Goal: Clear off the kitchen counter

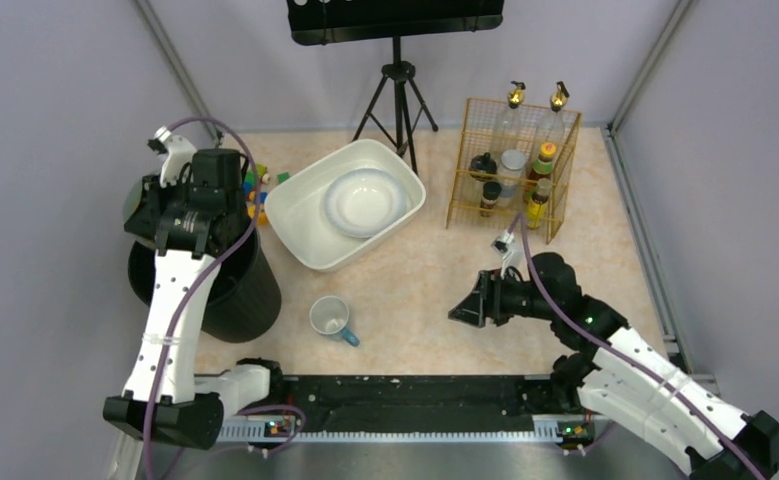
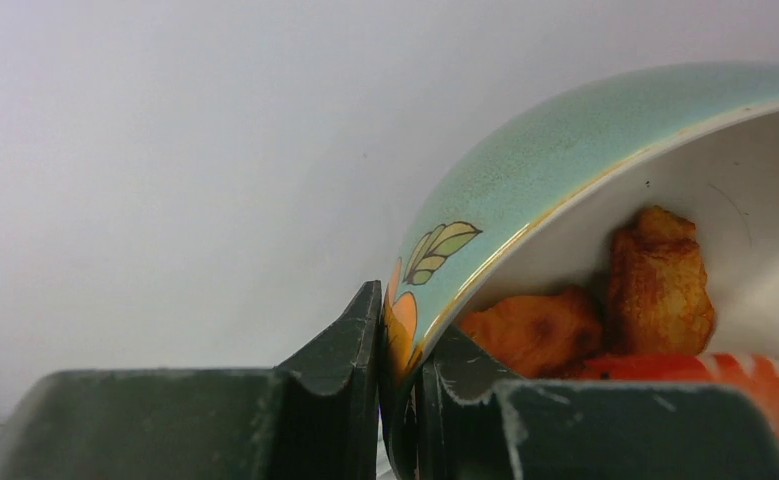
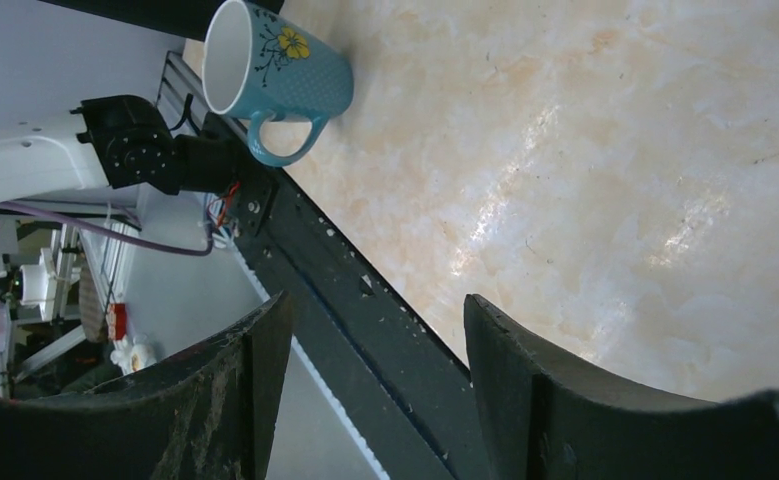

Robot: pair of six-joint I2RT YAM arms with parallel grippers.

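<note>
Pinching rim of teal bowl (image 2: 565, 160) between left fingers (image 2: 340, 335), pressed nearly together on it; holding bowl tipped on edge, mouth sideways, fried pieces (image 2: 655, 280) inside, above far side of black bin (image 1: 220, 300) by left edge of worktop (image 1: 415, 290). Holding right fingers (image 3: 235, 400) spread, gripping nothing, low over worktop centre-right. Locating blue mug (image 1: 331, 318): upright on worktop near its near edge, left of right fingers, approx. in line w/ them, handle aimed near-right. Judging right arm free and nearer for mug. Noting worktop long axis: left–right.
</note>
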